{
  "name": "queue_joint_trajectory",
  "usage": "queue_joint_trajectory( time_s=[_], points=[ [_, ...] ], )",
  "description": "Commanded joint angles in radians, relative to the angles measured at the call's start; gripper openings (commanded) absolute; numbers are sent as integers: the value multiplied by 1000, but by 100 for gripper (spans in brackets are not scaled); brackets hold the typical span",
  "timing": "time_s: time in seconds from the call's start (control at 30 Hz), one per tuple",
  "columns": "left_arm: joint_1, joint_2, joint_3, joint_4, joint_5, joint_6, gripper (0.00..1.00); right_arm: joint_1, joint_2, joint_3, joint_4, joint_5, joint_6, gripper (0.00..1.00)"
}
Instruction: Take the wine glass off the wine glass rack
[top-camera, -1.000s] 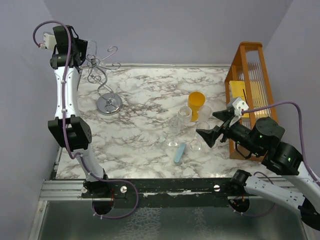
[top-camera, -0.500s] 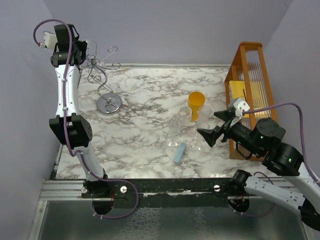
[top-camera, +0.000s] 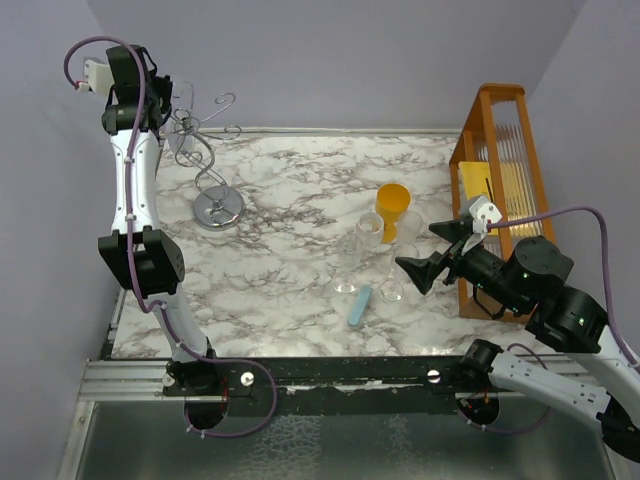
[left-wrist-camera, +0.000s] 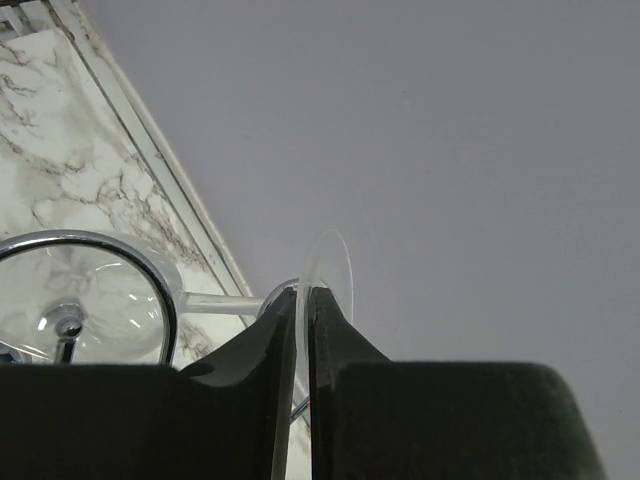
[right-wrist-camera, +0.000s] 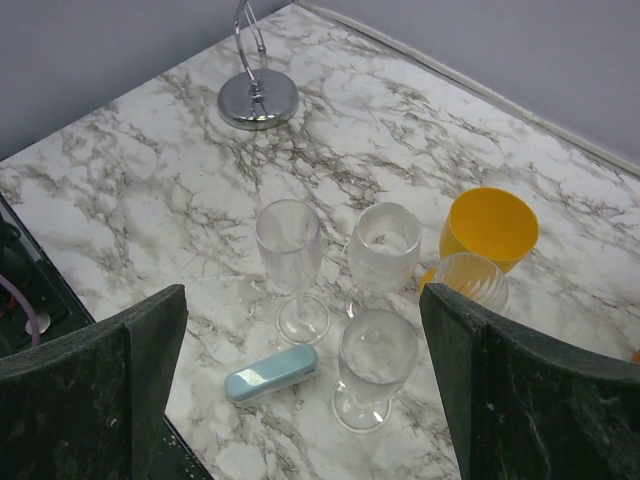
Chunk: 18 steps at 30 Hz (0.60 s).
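The wine glass (left-wrist-camera: 338, 268) hangs upside down on the wine glass rack (top-camera: 205, 165), a silvery wire tree on a round shiny base at the table's far left. My left gripper (left-wrist-camera: 302, 292) is high at the rack's top, its jaws shut on the thin clear foot of the glass. The stem runs left from the fingers to the bowl, which lies by a chrome loop (left-wrist-camera: 160, 280) of the rack. In the top view the left gripper (top-camera: 165, 95) is partly hidden behind its own arm. My right gripper (right-wrist-camera: 303, 295) hovers open above the glasses on the table, holding nothing.
A flute (right-wrist-camera: 288, 240), two stemmed glasses (right-wrist-camera: 376, 355), a ribbed glass (right-wrist-camera: 470, 280), a yellow cup (right-wrist-camera: 490, 225) and a light blue case (right-wrist-camera: 270, 372) stand mid-table. A tall orange wooden rack (top-camera: 500, 170) is at the right edge. The back wall is close behind the wire rack.
The left jaws have closed onto the foot of the glass, and the left wrist has shifted slightly up and left. The right arm has barely moved.
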Motion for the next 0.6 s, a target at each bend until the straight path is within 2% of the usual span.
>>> queue_joint_trajectory(
  time_s=[0.0, 0.57],
  points=[
    [-2, -22, -38, 99, 61, -53, 2, 6, -2, 2, 15, 24, -15, 99],
    [-1, -24, -41, 249, 155, -86, 0, 6, 1, 1, 18, 27, -15, 100]
  ],
)
